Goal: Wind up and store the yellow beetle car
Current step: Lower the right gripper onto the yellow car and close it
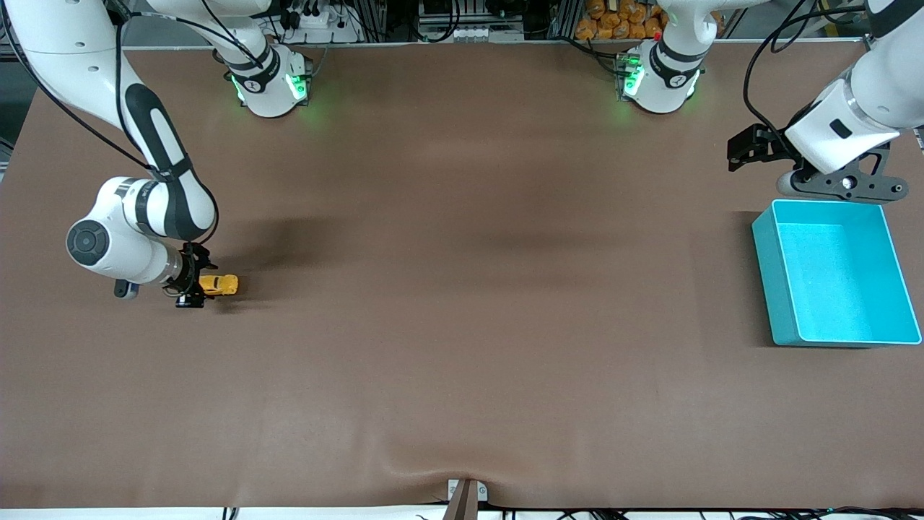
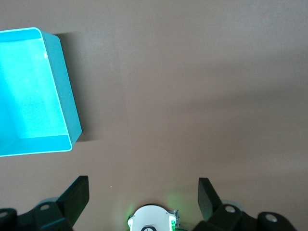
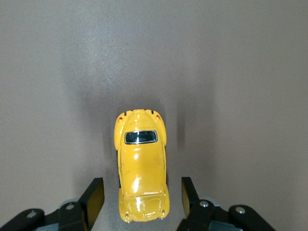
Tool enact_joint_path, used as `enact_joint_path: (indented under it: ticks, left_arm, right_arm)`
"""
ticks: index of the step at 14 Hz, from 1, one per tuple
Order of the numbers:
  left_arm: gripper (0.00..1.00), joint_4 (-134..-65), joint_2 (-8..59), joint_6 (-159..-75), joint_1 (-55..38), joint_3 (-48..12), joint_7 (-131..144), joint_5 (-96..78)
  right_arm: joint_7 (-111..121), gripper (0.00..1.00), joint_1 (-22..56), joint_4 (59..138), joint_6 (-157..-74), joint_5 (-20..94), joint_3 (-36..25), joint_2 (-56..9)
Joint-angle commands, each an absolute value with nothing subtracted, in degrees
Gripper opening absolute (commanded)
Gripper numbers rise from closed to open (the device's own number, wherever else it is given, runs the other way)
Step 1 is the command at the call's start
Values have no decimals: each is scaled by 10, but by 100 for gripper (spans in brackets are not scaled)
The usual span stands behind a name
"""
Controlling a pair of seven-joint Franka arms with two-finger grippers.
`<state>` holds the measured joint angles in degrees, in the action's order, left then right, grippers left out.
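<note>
Sitting on the brown table [image 1: 462, 303] toward the right arm's end: the yellow beetle car [image 1: 219, 284], upright on its wheels, glossy, with one dark window on top in the right wrist view [image 3: 141, 137]. Down low at one end of the car: the right gripper [image 1: 193, 283], one finger [image 3: 94, 195] on each side of the body, jaws partly spread, a narrow gap showing on both sides, no firm pinch visible. Well apart from all this, at the left arm's end of the table: a turquoise bin [image 1: 771, 278], open on top, nothing visible inside. Hanging in the air over bare table just beside the bin's rim, toward the robots' bases: the left gripper [image 1: 751, 152], waiting, jaws spread wide, holding nothing. In the left wrist view, both dark fingertips [image 2: 77, 195] wide apart over plain brown surface, with the bin's corner [image 2: 67, 96] beside them.
</note>
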<state>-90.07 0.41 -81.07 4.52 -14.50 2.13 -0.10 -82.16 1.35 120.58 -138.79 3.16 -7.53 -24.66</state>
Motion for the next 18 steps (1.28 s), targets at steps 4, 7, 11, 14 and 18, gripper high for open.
enact_joint_path:
  ticks: [4, 7, 11, 14, 18]
  left_arm:
    - [100, -897, 5, -809, 47, -149, 28, 13]
    - [100, -897, 6, -809, 47, -149, 28, 13]
    - [100, -897, 8, -809, 47, -149, 28, 13]
    - [100, -897, 8, -809, 47, -149, 28, 14]
    - [100, -897, 8, -809, 47, -149, 28, 18]
  right_arm:
    - [-829, 68, 11, 1222, -1407, 36, -74, -235]
    - [-829, 64, 11, 1222, -1411, 36, -74, -236]
    - [-830, 55, 10, 1222, -1411, 37, -74, -238]
    - [-830, 55, 6, 1222, -1411, 40, -74, -238]
    - [-830, 47, 6, 1223, -1416, 40, -74, -242]
